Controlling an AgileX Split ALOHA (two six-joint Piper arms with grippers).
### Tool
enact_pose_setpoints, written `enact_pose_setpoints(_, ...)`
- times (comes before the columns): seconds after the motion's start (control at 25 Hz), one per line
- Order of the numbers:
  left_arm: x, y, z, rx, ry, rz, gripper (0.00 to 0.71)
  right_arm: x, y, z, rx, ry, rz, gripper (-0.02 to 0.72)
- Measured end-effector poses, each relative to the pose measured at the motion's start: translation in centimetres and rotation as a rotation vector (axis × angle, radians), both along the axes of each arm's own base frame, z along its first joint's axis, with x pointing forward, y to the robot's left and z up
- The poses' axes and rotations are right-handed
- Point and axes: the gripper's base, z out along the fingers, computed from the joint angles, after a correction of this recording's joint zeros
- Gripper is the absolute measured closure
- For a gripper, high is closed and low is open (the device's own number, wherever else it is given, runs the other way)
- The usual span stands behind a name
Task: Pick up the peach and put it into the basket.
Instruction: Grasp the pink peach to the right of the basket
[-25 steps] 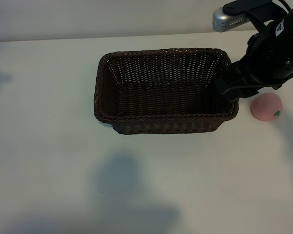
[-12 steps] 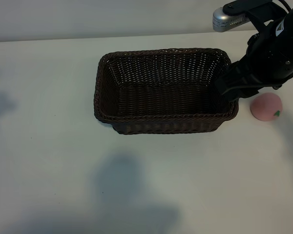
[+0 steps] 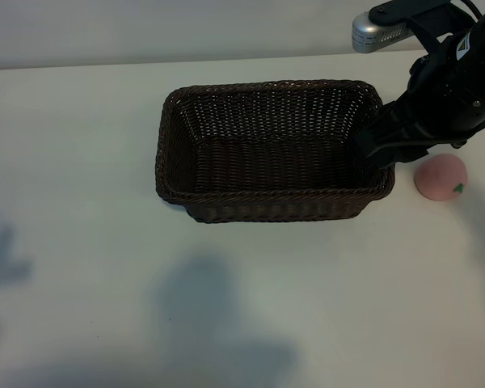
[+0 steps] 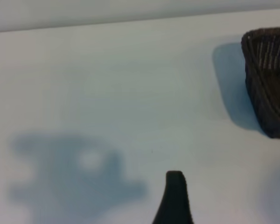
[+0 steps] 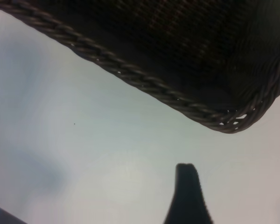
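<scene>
The peach (image 3: 440, 178) lies on the white tabletop (image 3: 81, 145) just beside the right-hand short end of the basket (image 3: 271, 196), outside it and apart from its rim. It is pale pink, with a small green mark on the side turned away from the basket. The basket, dark brown wicker with a braided rim, stands upright near the middle of the tabletop and holds nothing.

The right gripper (image 3: 388, 149) hangs over the basket's right-hand end, between the basket's interior and the peach, and touches neither. Its fingers stand spread with nothing between them; one dark fingertip (image 5: 189, 186) shows in the right wrist view, above bare tabletop just outside a corner of the basket (image 5: 224, 121).

The left gripper is outside the exterior view. In the left wrist view one of its fingertips (image 4: 175, 196) shows over bare tabletop, well apart from the basket's corner (image 4: 268, 84), above a soft grey shadow (image 4: 70, 177). Its fingers are spread and hold nothing.
</scene>
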Motion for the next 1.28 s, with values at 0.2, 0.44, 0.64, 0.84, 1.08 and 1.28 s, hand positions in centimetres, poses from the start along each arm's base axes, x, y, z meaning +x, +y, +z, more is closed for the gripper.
enact_pose_setpoints(0.2, -1.6, -0.3, -3.2, 0.015, -0.029, -0.002, 0.113, 0.0, 0.0, 0.0, 0.001, -0.002, 0.000, 0.200)
enact_pose_setpoints(0.44, -2.0, -0.1, -7.5, -0.020, 0.068, 0.027, 0.113, 0.0, 0.0, 0.0, 0.001, -0.004, -0.001, 0.200)
enact_pose_setpoints(0.64, -2.9, 0.5, -10.2, -0.010, 0.107, 0.114, 0.113, 0.0, 0.0, 0.0, 0.001, -0.004, -0.001, 0.200)
enact_pose_setpoints(0.84, -3.6, 0.7, -10.6, 0.014, 0.100, 0.122, 0.113, 0.1, 0.0, 0.0, 0.003, -0.008, -0.001, 0.200)
enact_pose_setpoints(1.08, -4.3, 0.5, -11.3, 0.016, 0.118, 0.066, 0.113, 0.1, 0.0, 0.0, 0.005, -0.013, -0.002, 0.200)
enact_pose_setpoints(1.28, -4.6, 0.5, -11.3, 0.017, 0.105, 0.065, 0.113, 0.1, 0.0, 0.1, 0.006, -0.017, -0.002, 0.200)
